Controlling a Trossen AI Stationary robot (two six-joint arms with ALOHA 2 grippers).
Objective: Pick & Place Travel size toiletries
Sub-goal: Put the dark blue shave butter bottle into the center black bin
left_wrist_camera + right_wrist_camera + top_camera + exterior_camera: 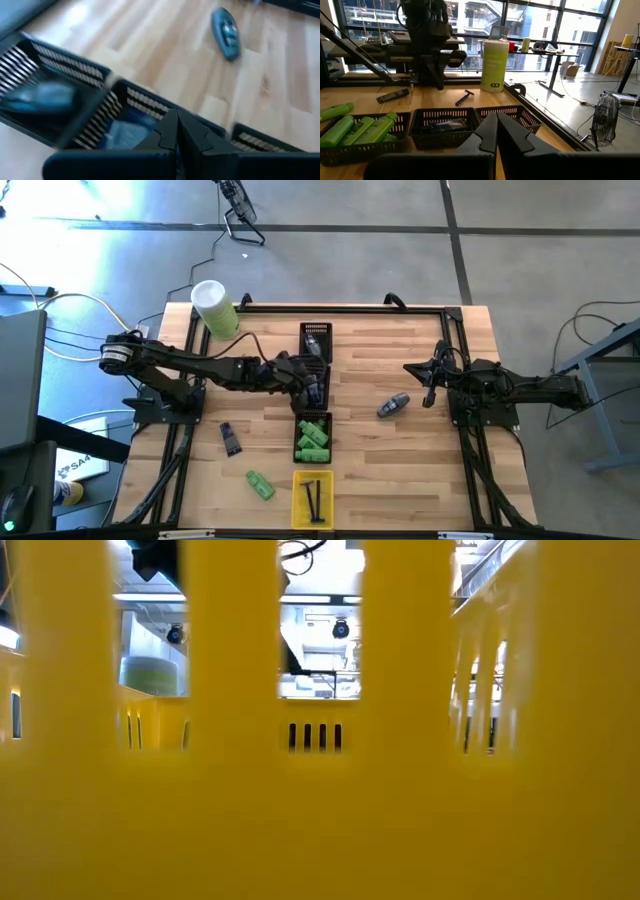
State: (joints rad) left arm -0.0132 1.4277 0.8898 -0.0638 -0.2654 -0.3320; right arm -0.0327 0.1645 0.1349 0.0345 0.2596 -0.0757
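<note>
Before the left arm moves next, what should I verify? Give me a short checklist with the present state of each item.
1. Left gripper shut, above the middle black tray: ok.
2. An item held in it: cannot tell.
3. Right gripper shut, parked on the table's right side, away from the trays: ok.
4. All toiletries in trays: not ok. The grey-blue oval piece, one green bottle and the purple-grey tube lie on the table.

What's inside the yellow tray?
The yellow tray holds thin dark sticks, seen from above. Anything lying under them is covered. The low view shows only the tray's yellow walls, not its floor.
</note>
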